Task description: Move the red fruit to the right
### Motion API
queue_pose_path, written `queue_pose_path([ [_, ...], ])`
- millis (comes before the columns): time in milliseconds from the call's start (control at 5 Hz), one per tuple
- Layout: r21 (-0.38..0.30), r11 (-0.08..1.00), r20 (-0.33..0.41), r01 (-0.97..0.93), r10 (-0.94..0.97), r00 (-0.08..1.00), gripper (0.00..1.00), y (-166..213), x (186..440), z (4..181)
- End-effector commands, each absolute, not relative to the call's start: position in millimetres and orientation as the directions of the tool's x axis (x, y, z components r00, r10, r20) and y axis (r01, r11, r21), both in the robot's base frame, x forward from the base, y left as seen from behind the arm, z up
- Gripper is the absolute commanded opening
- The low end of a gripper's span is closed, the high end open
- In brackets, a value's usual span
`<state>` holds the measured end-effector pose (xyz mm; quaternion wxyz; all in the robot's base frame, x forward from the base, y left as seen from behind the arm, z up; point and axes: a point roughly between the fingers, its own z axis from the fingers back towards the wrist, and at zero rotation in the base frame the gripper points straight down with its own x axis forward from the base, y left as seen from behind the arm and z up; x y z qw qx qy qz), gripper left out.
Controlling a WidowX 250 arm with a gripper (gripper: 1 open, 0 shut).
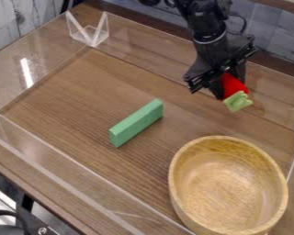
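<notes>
In the upper right of the frame, the black gripper (227, 81) points steeply down with its jaws clamped on the red fruit (234, 88), a small strawberry-like toy. Its light green leafy cap (242, 103) sticks out toward the lower right, close to the wooden tabletop (76, 101); whether the cap touches the surface cannot be told. The fruit sits well right of the green rectangular block (136, 122), which lies slanted near the middle of the frame. The wooden bowl (228, 185) stands in the lower right, below the fruit and apart from it. A clear plastic wall (39, 55) borders the work area at the left and front.
</notes>
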<state>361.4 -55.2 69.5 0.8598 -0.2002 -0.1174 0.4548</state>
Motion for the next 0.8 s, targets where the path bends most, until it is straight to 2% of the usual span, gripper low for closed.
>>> queue_pose_path([
  [0, -0.494, 0.506, 0.072, -0.707, 0.834, 0.546, 0.0, -59.5, 375.6, 80.2],
  [600, -0.484, 0.504, 0.116, -0.715, 0.847, 0.519, 0.0, -66.3, 370.6, 59.9],
])
